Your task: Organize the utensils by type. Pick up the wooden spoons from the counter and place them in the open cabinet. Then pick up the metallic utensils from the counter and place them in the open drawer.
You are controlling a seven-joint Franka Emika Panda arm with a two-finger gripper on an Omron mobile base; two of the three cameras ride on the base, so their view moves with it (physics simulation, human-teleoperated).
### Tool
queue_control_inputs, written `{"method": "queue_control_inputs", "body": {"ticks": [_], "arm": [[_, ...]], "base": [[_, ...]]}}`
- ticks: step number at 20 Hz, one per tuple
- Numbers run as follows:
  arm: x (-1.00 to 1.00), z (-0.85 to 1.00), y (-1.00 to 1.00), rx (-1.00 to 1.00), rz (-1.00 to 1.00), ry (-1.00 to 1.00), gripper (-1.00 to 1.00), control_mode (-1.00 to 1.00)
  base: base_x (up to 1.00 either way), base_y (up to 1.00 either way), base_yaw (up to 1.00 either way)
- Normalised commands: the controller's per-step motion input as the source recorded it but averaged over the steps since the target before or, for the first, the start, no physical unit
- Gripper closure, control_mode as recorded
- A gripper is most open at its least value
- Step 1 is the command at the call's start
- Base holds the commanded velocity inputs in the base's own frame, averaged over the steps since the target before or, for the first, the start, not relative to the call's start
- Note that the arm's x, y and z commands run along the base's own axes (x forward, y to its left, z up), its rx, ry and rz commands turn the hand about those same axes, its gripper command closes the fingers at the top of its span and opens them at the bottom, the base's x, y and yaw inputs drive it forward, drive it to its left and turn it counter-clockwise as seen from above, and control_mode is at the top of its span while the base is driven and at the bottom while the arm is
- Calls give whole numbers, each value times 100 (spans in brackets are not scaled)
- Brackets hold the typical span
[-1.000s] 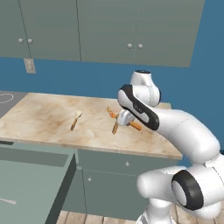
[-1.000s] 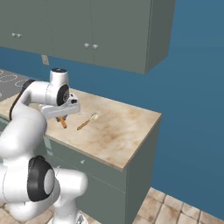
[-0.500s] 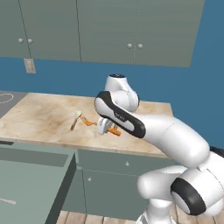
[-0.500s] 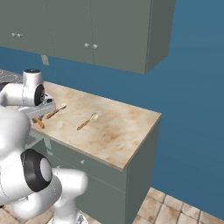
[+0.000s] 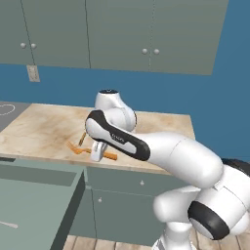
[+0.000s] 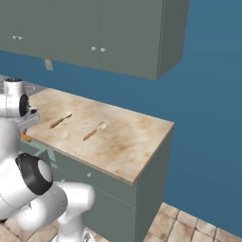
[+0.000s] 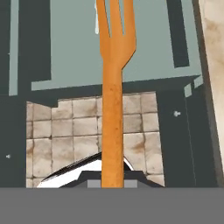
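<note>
My gripper (image 5: 99,150) is shut on the handle of an orange-brown fork (image 5: 78,148), which hangs level over the counter's (image 5: 39,132) front edge. In the hand view the fork (image 7: 113,65) points its tines over the open drawer (image 7: 65,43), and a thin pale utensil (image 7: 96,19) lies inside. That drawer (image 5: 73,193) stands open at the lower left, with a thin silver sliver (image 5: 9,224) in it. Two wooden spoons (image 6: 60,121) (image 6: 94,131) lie on the counter (image 6: 127,142); one spoon (image 5: 82,138) shows just behind my arm. The open cabinet is out of view.
Upper cabinets (image 5: 117,34) with shut doors hang above the counter. A wall outlet (image 5: 33,73) is on the blue wall. Base cabinets (image 5: 127,210) sit under the counter, with tiled floor (image 7: 78,131) below. The counter ends at the right (image 6: 163,137).
My arm has swung left and forward with the fork, from above the middle of the counter to its front edge over the drawer. The spoons have not moved.
</note>
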Motion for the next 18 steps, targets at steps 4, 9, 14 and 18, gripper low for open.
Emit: {"method": "queue_control_inputs", "body": {"ticks": [4, 9, 14, 18], "arm": [[-17, -18, 35, 0, 19, 3, 100, -100], [-6, -37, 49, 0, 15, 0, 100, -100], [0, -40, 50, 0, 14, 0, 100, -100], [0, -6, 36, 0, 8, 0, 100, -100]], "base": [[0, 0, 0], [0, 0, 0], [0, 0, 0], [0, 0, 0]]}}
